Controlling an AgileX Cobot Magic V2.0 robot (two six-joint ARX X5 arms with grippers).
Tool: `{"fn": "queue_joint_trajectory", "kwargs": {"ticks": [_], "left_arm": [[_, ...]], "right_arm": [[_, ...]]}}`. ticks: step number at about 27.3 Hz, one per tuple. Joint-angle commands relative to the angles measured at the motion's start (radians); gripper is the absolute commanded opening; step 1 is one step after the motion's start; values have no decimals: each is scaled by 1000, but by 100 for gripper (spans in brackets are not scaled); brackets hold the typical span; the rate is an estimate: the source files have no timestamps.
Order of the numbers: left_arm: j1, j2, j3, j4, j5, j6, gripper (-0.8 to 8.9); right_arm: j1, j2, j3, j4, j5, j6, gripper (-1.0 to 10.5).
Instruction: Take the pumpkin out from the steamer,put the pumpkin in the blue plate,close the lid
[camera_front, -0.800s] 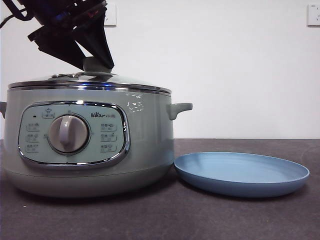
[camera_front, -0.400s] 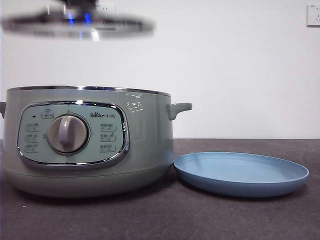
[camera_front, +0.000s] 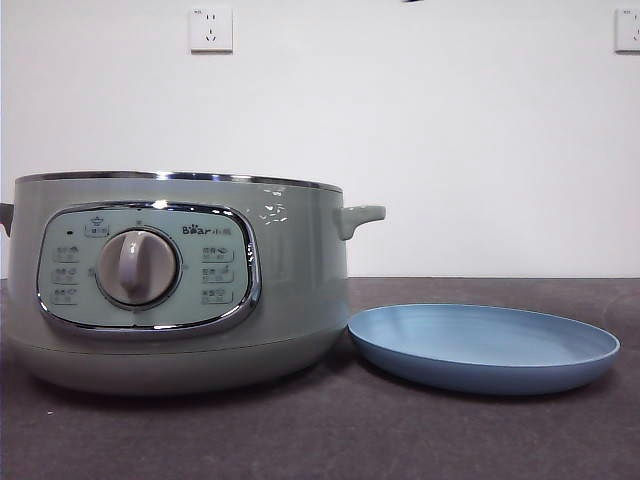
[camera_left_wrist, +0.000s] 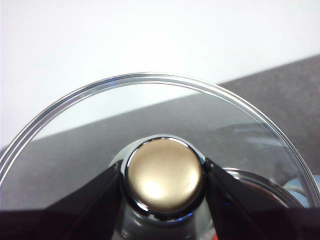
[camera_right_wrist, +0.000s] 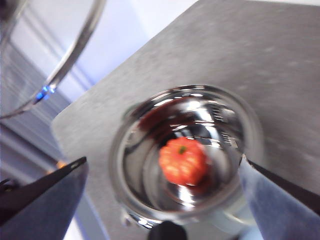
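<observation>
The steamer (camera_front: 180, 280), marked "Bear" on its panel, was seen uncovered, with the blue plate (camera_front: 484, 347) at its 3 o'clock. The lid (camera_left_wrist: 150, 130) was held by its knob, clamped in the left gripper (camera_left_wrist: 162, 180). The right gripper (camera_right_wrist: 165, 185) was spread wide above the pumpkin (camera_right_wrist: 182, 161), which lay inside the steamer.

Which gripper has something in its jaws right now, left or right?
The left gripper: its jaws are clamped on the lid knob. The right gripper is open above the steamer, nothing between its jaws, the pumpkin inside.
</observation>
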Motion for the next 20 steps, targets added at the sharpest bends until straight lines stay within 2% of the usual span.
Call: {"fn": "queue_joint_trajectory", "kwargs": {"ticks": [1,5,9,15,19,20], "left_arm": [[-1,-48,29,21,-39,28,-9],[-1,-101,30,-23,-64,29,-9],[-1,-140,30,-61,-105,29,-9],[-1,-163,31,-97,-112,28,-9],[-1,-163,31,-111,-114,28,-9],[-1,-163,31,-115,-123,28,-9]], "right_arm": [[53,88,71,3,3,-25,505],[118,214,193,-39,14,-74,510],[178,342,339,-131,150,-128,610],[288,614,601,-339,347,-219,608],[339,747,663,-352,449,-261,607],[345,771,663,-354,451,-264,606]]}}
